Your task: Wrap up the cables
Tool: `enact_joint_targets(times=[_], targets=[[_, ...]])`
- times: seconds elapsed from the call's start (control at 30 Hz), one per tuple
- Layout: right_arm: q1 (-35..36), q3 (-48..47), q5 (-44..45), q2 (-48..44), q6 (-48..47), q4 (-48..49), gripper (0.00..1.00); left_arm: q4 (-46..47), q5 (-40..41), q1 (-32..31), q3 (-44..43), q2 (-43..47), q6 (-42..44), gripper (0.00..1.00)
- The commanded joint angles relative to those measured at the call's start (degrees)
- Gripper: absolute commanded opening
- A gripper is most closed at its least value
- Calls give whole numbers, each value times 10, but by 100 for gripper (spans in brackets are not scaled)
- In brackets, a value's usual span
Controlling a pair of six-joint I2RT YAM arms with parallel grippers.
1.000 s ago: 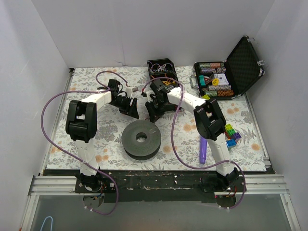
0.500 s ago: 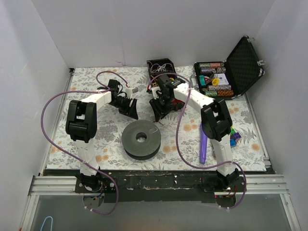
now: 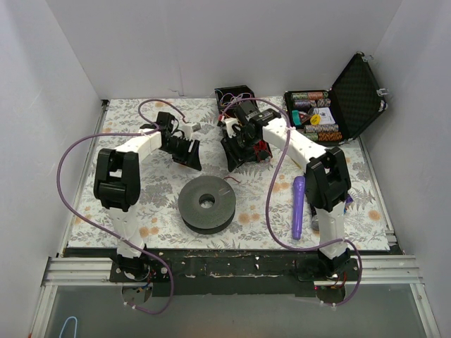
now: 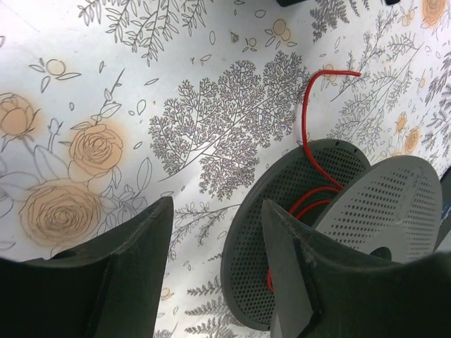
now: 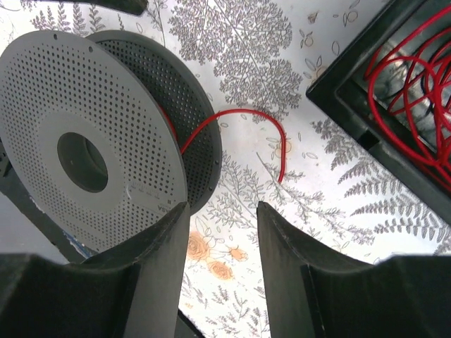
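right arm [image 3: 299,144] is swinging out: over the last second its elbow is going right and the right gripper [image 3: 239,153] is pulling back from the grey spool [image 3: 218,208] toward the black cable box [image 3: 236,93] at the far edge. left arm [image 3: 137,148] is barely shifting, and the left gripper [image 3: 187,153] is sitting about level with the right one, near it but not touching. I'm reading this as a re-approach, not winding yet. Most of the job is still waiting, since the red cable coils [image 5: 409,63] are lying bundled in the box.

The spool is lying flat on the floral table [image 3: 141,211], on the near side of both grippers, and neither is touching it. One red wire [image 5: 239,116] is running out from between the flanges, its loose end curling on the cloth just ahead of the right fingers. The box is sitting ahead-right of them.

right gripper: jaws standing partly apart, gripping nothing.
left gripper: same, cloth and part of the spool showing between the fingers. The spool edge is showing just past its right finger, with the wire tail well ahead.
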State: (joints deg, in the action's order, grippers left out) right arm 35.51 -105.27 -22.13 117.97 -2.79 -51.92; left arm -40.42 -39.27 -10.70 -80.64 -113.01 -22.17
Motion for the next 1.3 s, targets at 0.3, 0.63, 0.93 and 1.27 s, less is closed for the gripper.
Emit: enact_joint_targets(times=[0.3,0.63,0.93,1.27], targets=[[47,221,68,-212,133,88,58,-45,59,31,5,146,2,53],[81,348,51,-246,219,197,58,-152,35,32,126,246,107,53],[80,349,58,-210,226,237,56,-115,4,32,210,271,83,50],[67,300,67,-139,198,227,38,-79,2,32,247,275,67,46]])
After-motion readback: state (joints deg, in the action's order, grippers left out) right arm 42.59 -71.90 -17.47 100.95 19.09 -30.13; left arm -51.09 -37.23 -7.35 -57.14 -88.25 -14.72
